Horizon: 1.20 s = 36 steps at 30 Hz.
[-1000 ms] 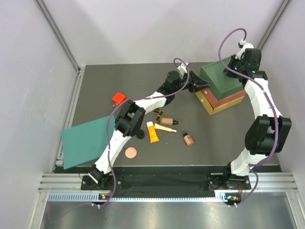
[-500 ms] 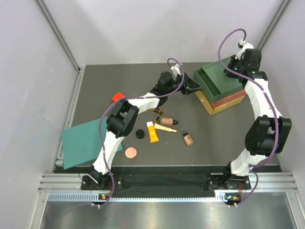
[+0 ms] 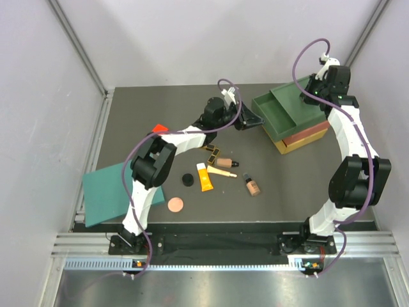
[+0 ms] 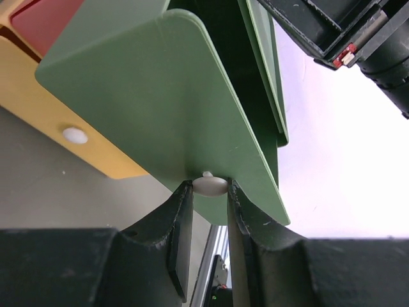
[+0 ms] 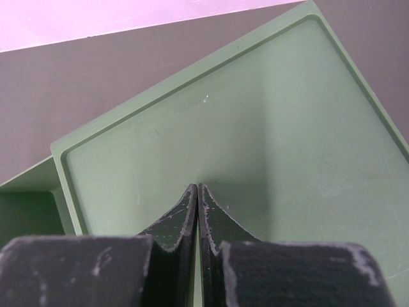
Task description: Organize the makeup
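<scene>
Table: the dark grey flat table [image 3: 160, 102] carries everything I'm working with.
Sheet: the large flat teal sheet [image 3: 105, 192] lies at the near left, its right edge beneath my left arm.
Box: the stacked green, red and yellow drawer box [image 3: 300, 133] stands at the far right.
Drawer: the green top drawer [image 3: 276, 114] is out to the left, opened, I judge, to take the cosmetics.
Right gripper: the right gripper [image 5: 198, 192] is clenched on nothing and presses on the box's green top, likely to steady it.
Left gripper: the left gripper [image 4: 209, 190] is clamped on the small white round knob [image 4: 209, 185] of the drawer front.
Makeup: all loose mid-table, none stored: orange tube with white cap [image 3: 204, 177], two beige black-capped bottles [image 3: 252, 185], cream stick [image 3: 220, 171], black-gold palette [image 3: 211, 149], black round compact [image 3: 187, 180], copper disc [image 3: 175, 204].
Change: the drawer sits further out than half a second ago, my left arm has drawn back with it, and the makeup hasn't moved.
</scene>
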Each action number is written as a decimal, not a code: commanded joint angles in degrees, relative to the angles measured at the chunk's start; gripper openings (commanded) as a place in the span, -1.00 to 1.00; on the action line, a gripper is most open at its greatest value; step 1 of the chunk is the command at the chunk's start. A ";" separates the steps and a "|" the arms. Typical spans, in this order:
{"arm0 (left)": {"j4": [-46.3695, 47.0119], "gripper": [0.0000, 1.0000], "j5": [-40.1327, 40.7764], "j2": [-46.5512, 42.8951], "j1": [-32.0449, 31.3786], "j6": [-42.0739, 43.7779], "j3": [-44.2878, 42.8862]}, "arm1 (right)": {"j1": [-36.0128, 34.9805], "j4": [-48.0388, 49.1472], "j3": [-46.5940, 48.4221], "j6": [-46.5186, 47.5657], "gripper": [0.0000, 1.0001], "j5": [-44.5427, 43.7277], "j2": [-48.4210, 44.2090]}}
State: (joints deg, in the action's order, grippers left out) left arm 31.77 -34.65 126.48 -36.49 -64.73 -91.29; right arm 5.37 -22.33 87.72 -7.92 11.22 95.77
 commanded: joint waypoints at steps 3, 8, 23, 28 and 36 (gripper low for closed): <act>-5.05 -1.00 0.81 -3.42 0.63 4.79 4.53 | -0.09 -10.90 -3.44 1.42 -1.00 -1.56 2.76; -6.10 -1.00 2.57 -5.01 1.16 6.01 6.73 | -0.09 -10.81 -3.35 1.33 -1.00 -1.20 3.20; -14.80 -0.60 2.93 -7.12 1.60 15.42 7.97 | -0.09 -11.16 -2.38 1.24 -1.00 -0.41 4.52; -20.07 0.09 4.24 -8.34 1.69 20.77 6.91 | -0.09 -11.25 -2.03 1.16 -1.00 -0.24 4.87; -25.00 0.46 8.28 -15.72 1.69 30.79 9.46 | -0.09 -11.33 -2.12 1.16 -1.00 -0.15 4.78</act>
State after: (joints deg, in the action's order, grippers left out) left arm 9.96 -28.91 118.58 -35.00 -41.80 -82.94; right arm 5.39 -22.09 87.90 -7.90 12.53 96.25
